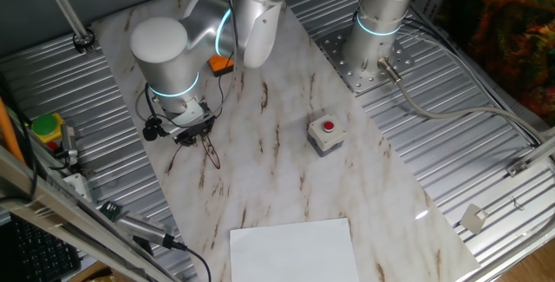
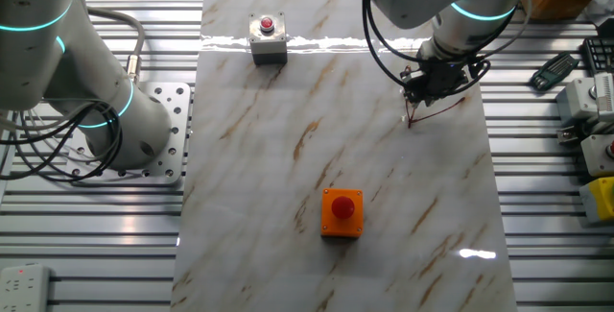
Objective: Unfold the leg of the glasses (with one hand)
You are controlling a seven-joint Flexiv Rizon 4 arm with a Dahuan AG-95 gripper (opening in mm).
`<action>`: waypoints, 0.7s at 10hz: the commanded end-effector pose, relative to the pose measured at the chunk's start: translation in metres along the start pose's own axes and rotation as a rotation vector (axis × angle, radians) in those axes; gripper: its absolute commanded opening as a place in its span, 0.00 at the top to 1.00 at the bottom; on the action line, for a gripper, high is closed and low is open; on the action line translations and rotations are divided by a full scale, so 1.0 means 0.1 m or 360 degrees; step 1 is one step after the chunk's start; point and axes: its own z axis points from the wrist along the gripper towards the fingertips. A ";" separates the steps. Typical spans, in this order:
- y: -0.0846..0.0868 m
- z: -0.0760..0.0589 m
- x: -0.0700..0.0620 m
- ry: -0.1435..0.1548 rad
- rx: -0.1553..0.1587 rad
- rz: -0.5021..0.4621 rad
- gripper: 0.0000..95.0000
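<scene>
The glasses (image 1: 206,146) lie near one long edge of the marble desk (image 1: 286,178), right under the gripper (image 1: 186,131), with a thin leg trailing out from below the fingers across the desk, away from the arm's wrist. The fingers are down at the frame, seemingly touching it, but I cannot tell whether they are clenched on it or released. In my judgement the coming move turns on that leg's long axis, which points away from the fingers toward the desk's near edge.
</scene>
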 end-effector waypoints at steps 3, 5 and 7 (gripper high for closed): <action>0.01 0.02 0.00 -0.0001 0.0002 0.0002 0.80; 0.02 0.03 0.01 -0.0002 0.0003 0.0005 0.80; 0.03 0.04 0.01 -0.0002 0.0004 0.0008 0.80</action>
